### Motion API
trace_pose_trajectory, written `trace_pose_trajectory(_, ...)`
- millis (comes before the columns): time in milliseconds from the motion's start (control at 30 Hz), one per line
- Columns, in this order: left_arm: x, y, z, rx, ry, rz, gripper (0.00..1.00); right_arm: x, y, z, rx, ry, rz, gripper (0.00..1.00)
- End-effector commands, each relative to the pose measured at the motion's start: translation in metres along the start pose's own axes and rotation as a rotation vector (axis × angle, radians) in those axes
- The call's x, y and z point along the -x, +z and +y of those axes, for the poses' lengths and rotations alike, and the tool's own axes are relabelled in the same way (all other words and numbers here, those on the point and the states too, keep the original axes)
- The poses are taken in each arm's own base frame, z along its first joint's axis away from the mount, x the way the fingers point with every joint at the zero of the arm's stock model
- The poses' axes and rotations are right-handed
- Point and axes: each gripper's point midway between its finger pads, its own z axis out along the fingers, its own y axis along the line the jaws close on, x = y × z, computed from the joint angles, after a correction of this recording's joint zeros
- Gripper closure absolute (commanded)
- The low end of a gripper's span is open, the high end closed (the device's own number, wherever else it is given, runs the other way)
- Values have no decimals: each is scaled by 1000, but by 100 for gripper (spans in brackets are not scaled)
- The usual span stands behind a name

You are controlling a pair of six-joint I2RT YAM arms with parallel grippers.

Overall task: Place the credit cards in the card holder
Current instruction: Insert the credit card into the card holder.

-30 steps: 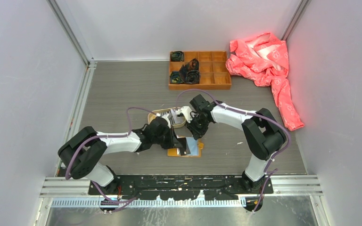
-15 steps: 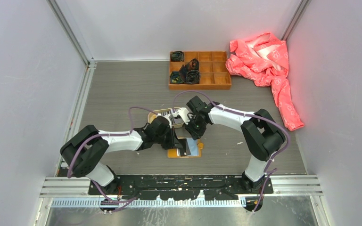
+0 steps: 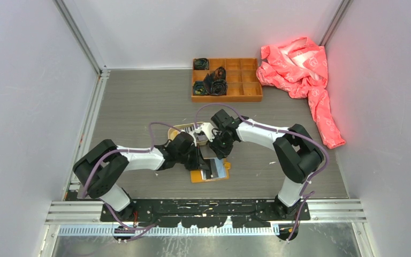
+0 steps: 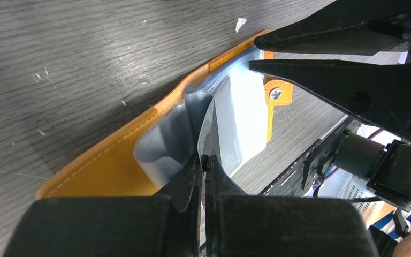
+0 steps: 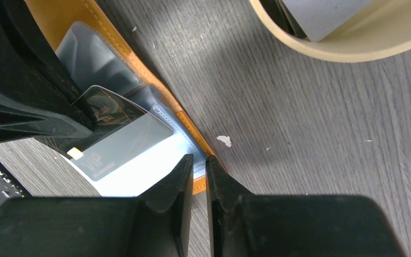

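The mustard-orange card holder (image 3: 199, 174) lies open on the table between the arms, its clear sleeves up (image 4: 107, 168) (image 5: 67, 19). My left gripper (image 3: 200, 161) (image 4: 204, 159) is shut on a dark credit card (image 5: 119, 134) printed "VIP", which lies partly inside a sleeve. My right gripper (image 3: 218, 152) (image 5: 199, 161) is pinched on the holder's far edge, the jaws almost touching; both of its fingers (image 4: 332, 80) show in the left wrist view. More credit cards (image 3: 199, 134) (image 5: 326, 13) lie in the oval tan tray (image 3: 182, 129) (image 5: 348, 48) just behind.
An orange wooden compartment box (image 3: 241, 85) with dark items stands at the back. A pink cloth (image 3: 299, 67) lies at the back right. The black base rail (image 3: 203, 206) runs along the near edge.
Both grippers have edged closer together over the holder: the left arm a little right, the right gripper a little left and nearer. The holder has turned slightly.
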Motion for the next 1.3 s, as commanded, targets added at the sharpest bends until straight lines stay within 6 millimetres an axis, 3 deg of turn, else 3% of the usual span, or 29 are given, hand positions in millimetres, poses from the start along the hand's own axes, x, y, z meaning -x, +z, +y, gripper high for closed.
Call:
trace_pose_trajectory(0, -15, 6, 27, 97, -2, 47, 100, 19, -5, 15, 58, -16, -65, 80)
trace_pose_trajectory(167, -14, 5, 28, 96, -3, 38, 99, 23, -11, 12, 53, -12, -82, 78)
trace_pose_trajectory(400, -16, 2, 33, 104, -5, 27, 89, 34, -47, 10, 21, -75, -195, 63)
trace_pose_trajectory(600, -15, 0, 31, 89, -6, 18, 78, 33, -64, 47, 161, -261, -308, 64)
trace_pose_trajectory(767, -13, -1, 27, 56, -24, 7, 75, 17, -70, 90, 271, -594, -406, 68)
trace_pose_trajectory(900, -13, -1, 24, 24, -42, 3, 73, 3, -60, 111, 284, -824, -402, 76)
trace_pose_trajectory(1033, -14, -1, 23, 5, -54, 2, 72, 17, -44, 108, 147, -869, -366, 84)
trace_pose_trajectory(1267, -15, 3, 21, -9, -63, 17, 72, 37, -24, 106, -26, -884, -315, 86)
